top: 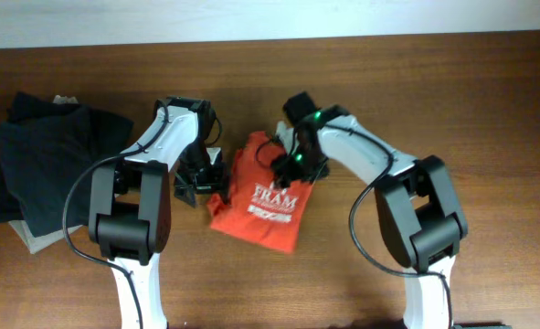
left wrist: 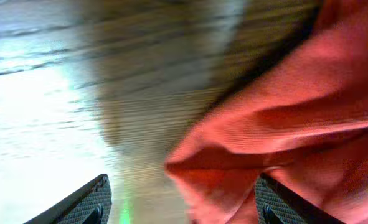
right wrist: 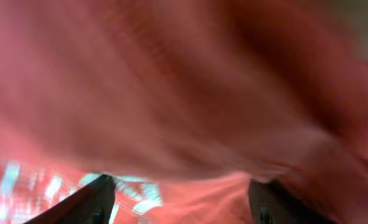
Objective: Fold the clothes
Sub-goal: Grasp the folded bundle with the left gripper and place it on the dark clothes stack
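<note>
Left hand (top: pixel 199 174) hangs released, its fingers (left wrist: pixel 93 200) spread wide, to the right of a heap of dark garments (top: pixel 46 160) and just at the left edge of the red-orange T-shirt (top: pixel 265 196). It lies crumpled mid-counter (top: pixel 489 100), white FRAM logo up. Right hand (top: pixel 288 164), likewise spread, sits over the shirt's upper right part, with blurred red fabric before it.

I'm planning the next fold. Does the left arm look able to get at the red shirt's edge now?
Probably yes. The left gripper is open right beside the shirt, a bunched edge lies just ahead between its fingers, and only bare table is beside it.
</note>
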You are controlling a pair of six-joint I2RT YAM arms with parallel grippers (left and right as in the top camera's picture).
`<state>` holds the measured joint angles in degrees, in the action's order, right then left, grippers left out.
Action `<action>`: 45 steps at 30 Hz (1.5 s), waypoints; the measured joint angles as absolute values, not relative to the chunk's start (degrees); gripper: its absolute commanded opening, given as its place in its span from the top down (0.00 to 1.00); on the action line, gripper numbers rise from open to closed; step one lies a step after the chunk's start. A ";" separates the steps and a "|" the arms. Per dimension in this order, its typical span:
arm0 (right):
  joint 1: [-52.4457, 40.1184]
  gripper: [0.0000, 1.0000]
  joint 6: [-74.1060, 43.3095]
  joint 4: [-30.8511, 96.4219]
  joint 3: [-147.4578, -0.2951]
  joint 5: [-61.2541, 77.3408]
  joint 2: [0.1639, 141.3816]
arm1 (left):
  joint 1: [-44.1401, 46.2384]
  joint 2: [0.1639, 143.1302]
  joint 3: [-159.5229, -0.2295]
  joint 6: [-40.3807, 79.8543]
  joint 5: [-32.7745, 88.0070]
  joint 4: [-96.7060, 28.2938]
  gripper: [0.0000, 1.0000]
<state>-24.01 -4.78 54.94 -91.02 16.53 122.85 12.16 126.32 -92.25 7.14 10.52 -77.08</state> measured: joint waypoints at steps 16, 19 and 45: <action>-17.61 0.01 -1.74 77.80 -110.54 4.71 115.63 | 8.03 118.39 -95.15 2.11 26.13 -56.29 0.01; -14.76 0.01 -1.76 80.34 -110.56 4.71 115.57 | 8.40 118.72 -95.15 0.89 32.25 -52.99 0.01; -6.79 0.01 -1.69 86.39 -110.56 2.42 115.57 | 10.57 128.40 -100.79 -2.28 33.56 -53.30 1.00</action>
